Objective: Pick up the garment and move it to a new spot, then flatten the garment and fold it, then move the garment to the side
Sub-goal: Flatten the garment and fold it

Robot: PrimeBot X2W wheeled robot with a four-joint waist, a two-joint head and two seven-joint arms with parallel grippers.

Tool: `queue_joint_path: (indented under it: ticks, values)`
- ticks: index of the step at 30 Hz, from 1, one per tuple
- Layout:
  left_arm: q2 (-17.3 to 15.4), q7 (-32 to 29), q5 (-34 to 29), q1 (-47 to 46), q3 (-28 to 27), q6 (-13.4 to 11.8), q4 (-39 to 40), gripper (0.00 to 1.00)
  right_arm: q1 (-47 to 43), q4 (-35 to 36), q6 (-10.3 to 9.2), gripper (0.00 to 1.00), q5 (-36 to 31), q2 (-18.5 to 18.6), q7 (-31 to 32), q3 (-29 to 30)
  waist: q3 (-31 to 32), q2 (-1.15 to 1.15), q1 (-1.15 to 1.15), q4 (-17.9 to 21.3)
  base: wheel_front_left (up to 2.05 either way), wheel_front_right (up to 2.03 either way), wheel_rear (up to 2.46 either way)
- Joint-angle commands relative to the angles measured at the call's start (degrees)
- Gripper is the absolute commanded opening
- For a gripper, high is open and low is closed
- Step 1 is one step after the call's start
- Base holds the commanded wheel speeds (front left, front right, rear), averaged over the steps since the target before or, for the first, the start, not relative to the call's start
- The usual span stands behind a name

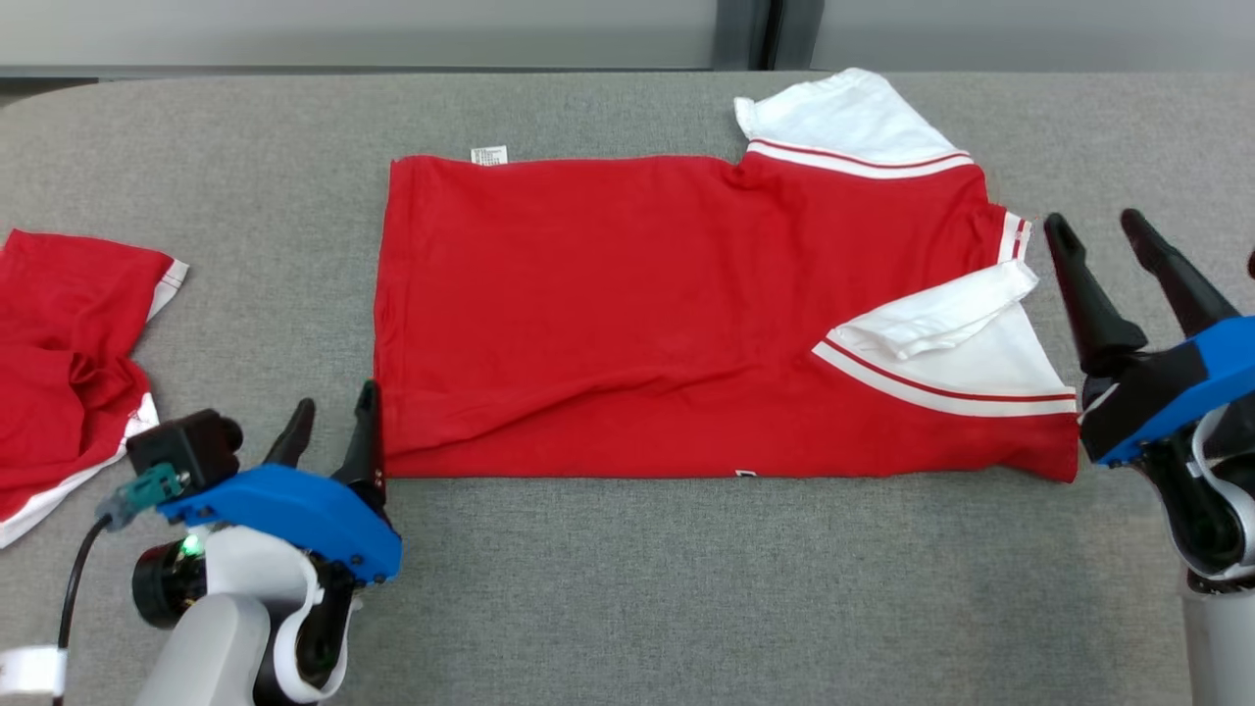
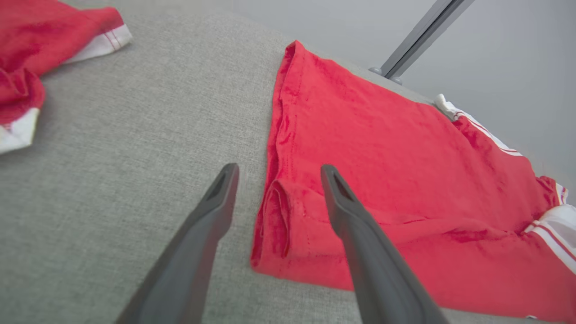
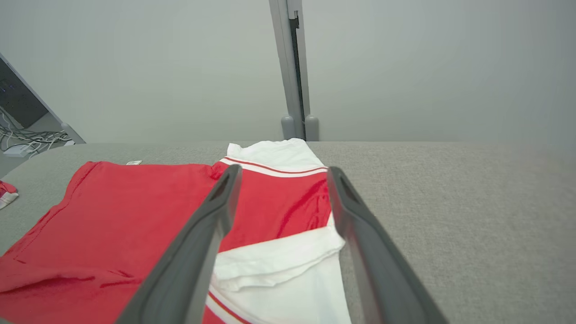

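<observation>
Two grippers are seen, both spread wide and empty: the left gripper (image 1: 336,394) at lower left, the right gripper (image 1: 1094,220) at the right edge. Two red garments are counted on the grey table (image 1: 627,588): the folded garment (image 1: 608,314) mid-frame between the grippers, and a crumpled garment (image 1: 59,343) at the left edge.

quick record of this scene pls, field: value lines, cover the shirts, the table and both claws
table: grey cloth top
shirt: red with white sleeves, flat mid-table, sleeves at its right end
near sleeve: folded onto the body
second shirt: red, crumpled, far left
left claw: open, at the shirt's near left corner, holding nothing
right claw: open, beside the shirt's right end, holding nothing
</observation>
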State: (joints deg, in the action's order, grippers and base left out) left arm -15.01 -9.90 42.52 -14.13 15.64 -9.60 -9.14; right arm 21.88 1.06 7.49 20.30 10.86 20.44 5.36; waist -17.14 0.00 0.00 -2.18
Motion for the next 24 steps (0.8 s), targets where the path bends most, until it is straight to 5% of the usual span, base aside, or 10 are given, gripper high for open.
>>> queue_joint_path:
  ticks: [1, 11, 24]
  values:
    - [-0.72, 1.75, -1.22, 1.27, -0.01, -0.23, 0.66, 1.00, -1.13, -0.43, 0.01, 1.00, -0.06, -0.12, -0.27, 0.91, 0.64, 0.00, 0.00, 0.10, 0.00, 0.00, 0.00]
    - [-3.25, 3.10, -6.11, 7.79, 3.49, -1.30, 2.03, 1.00, -11.31, 0.05, 0.01, 1.00, -2.75, -5.54, 7.67, 8.05, 2.94, 0.00, 0.00, 1.33, 0.00, 0.00, 0.00]
    - [-3.16, 1.45, -8.92, 2.18, 5.57, -3.03, -6.09, 1.00, -9.05, -6.36, 0.01, 1.00, -6.73, -7.84, 5.89, 9.03, 1.06, 0.00, 0.00, 3.19, 0.00, 0.00, 0.00]
